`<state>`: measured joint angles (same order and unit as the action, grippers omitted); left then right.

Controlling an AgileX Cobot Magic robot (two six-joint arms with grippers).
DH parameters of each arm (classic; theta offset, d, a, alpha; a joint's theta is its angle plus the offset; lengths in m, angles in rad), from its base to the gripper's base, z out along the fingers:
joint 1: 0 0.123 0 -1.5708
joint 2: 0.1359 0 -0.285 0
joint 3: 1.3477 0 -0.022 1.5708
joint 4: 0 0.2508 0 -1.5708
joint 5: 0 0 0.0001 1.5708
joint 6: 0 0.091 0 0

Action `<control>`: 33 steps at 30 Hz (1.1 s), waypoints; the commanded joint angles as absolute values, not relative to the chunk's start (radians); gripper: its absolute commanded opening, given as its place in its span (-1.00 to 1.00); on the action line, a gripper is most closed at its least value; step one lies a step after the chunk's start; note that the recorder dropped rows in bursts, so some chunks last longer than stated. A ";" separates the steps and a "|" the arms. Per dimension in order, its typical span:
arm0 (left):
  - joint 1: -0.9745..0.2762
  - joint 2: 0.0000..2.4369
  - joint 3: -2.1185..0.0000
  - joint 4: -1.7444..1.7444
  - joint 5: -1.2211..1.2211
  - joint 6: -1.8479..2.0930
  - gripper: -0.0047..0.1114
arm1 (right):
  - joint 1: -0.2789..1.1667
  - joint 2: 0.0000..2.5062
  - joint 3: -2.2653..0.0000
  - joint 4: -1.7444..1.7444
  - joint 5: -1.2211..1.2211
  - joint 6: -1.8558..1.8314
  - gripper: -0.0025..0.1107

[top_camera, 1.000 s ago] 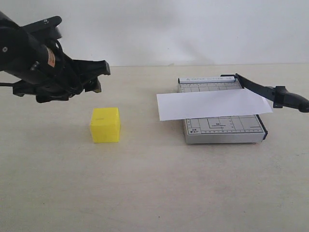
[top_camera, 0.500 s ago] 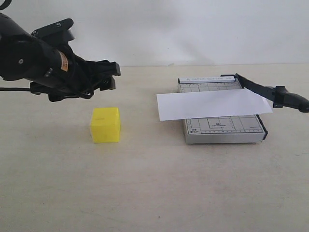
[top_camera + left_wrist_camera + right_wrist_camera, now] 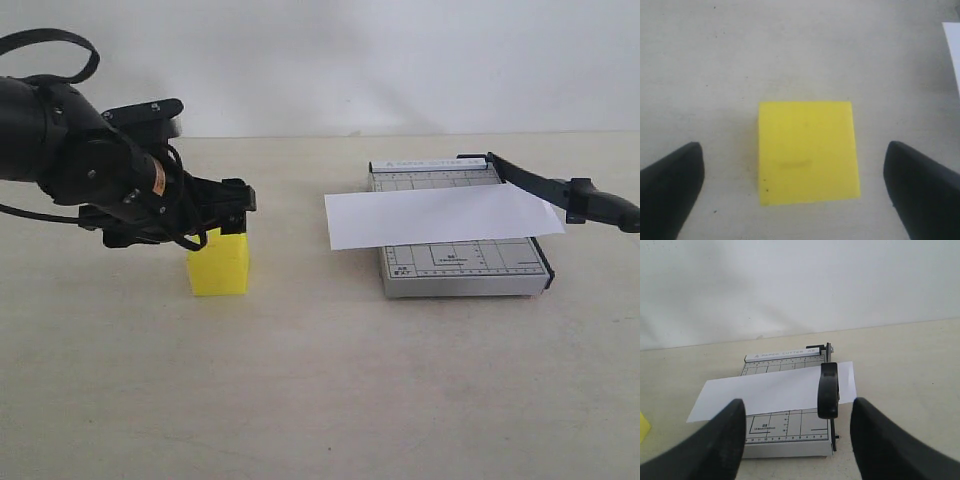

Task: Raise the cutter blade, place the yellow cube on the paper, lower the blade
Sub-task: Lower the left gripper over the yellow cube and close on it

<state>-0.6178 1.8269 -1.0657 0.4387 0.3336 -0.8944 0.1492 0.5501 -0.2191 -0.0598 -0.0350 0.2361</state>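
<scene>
The left gripper (image 3: pixel 795 170) is held wide open. Its two black fingers (image 3: pixel 675 185) are spread farther apart than the yellow cube (image 3: pixel 807 150) is wide. Nothing is gripped: in the left wrist view a strip of bare table (image 3: pixel 320 400) is seen between the cube and each fingertip. The cube is centred between the fingers, a little nearer to one of them. In the exterior view the fingertips are seen level with the cube's upper part, and its top is hidden by them. Whether the top is touched cannot be told.

The right gripper (image 3: pixel 797 435) is only part open and nothing is held by it. It is not seen in the exterior view. In the right wrist view the handle of the cutter blade (image 3: pixel 829 390) is framed between its fingers (image 3: pixel 885 440), apart from both.

The cube stands on the left part of the table, well apart from the grey cutter board (image 3: pixel 465 268) on the right. The paper (image 3: pixel 430 215) is laid across the board, with its left end hanging past the board's left edge. The blade is raised at a slant from its hinge at the board's far right corner. Its handle is carried out beyond the board's right edge, and the paper's right end is crossed by it. No object is seen on the table between the cube and the board.
</scene>
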 commanded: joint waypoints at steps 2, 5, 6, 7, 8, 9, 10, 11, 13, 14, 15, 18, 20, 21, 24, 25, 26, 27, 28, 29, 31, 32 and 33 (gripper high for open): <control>-0.615 1.864 -1.071 0.441 0.306 -0.906 0.66 | 0.150 0.544 -0.218 -0.058 -0.049 0.234 0.07; -0.615 1.886 -1.082 0.441 0.294 -0.906 0.66 | 0.150 0.544 -0.218 -0.058 -0.049 0.234 0.07; -0.615 1.893 -1.094 0.441 0.296 -0.900 0.66 | 0.150 0.544 -0.218 -0.058 -0.049 0.234 0.07; -0.615 1.900 -1.107 0.441 0.296 -0.892 0.66 | 0.150 0.544 -0.218 -0.058 -0.049 0.234 0.07; -0.615 1.905 -1.120 0.441 0.300 -0.885 0.66 | 0.150 0.544 -0.218 -0.058 -0.049 0.234 0.07; -0.615 1.914 -1.138 0.441 0.313 -0.871 0.66 | 0.150 0.544 -0.218 -0.058 -0.049 0.234 0.07; -0.615 1.923 -1.157 0.441 0.335 -0.848 0.66 | 0.150 0.544 -0.218 -0.058 -0.049 0.234 0.07; -0.615 1.931 -1.174 0.441 0.364 -0.827 0.66 | 0.150 0.544 -0.218 -0.058 -0.049 0.234 0.07; -0.615 1.951 -1.213 0.441 0.426 -0.774 0.66 | 0.150 0.544 -0.218 -0.058 -0.049 0.234 0.07; -0.615 1.961 -1.229 0.441 0.447 -0.761 0.66 | 0.150 0.544 -0.218 -0.058 -0.049 0.234 0.07; -0.615 1.965 -1.241 0.441 0.466 -0.758 0.66 | 0.150 0.544 -0.218 -0.058 -0.049 0.234 0.07; -0.615 1.973 -1.258 0.430 0.497 -0.758 0.66 | 0.150 0.544 -0.218 -0.058 -0.049 0.234 0.07; -0.615 1.973 -1.258 0.430 0.502 -0.758 0.66 | 0.150 0.544 -0.218 -0.058 -0.049 0.234 0.07; -0.615 1.973 -1.258 0.430 0.502 -0.758 0.66 | 0.150 0.544 -0.218 -0.058 -0.049 0.234 0.07; -0.615 1.973 -1.258 0.430 0.493 -0.758 0.66 | 0.150 0.544 -0.218 -0.058 -0.049 0.234 0.07; -0.615 1.973 -1.258 0.426 0.486 -0.758 0.66 | 0.150 0.544 -0.218 -0.058 -0.049 0.234 0.07; -0.615 1.973 -1.258 0.423 0.475 -0.758 0.66 | 0.150 0.544 -0.218 -0.058 -0.049 0.234 0.07; -0.615 1.973 -1.258 0.416 0.469 -0.758 0.66 | 0.150 0.544 -0.218 -0.058 -0.049 0.234 0.07; -0.615 1.975 -1.260 0.410 0.465 -0.758 0.66 | 0.150 0.544 -0.218 -0.058 -0.049 0.234 0.07; -0.615 1.977 -1.260 0.405 0.461 -0.758 0.66 | 0.150 0.544 -0.218 -0.058 -0.049 0.234 0.07; -0.615 1.984 -1.260 0.403 0.461 -0.758 0.66 | 0.150 0.544 -0.218 -0.058 -0.049 0.234 0.07; -0.615 1.989 -1.260 0.399 0.461 -0.758 0.66 | 0.150 0.544 -0.218 -0.058 -0.049 0.234 0.07; -0.615 1.994 -1.260 0.399 0.461 -0.758 0.66 | 0.150 0.544 -0.218 -0.058 -0.049 0.234 0.07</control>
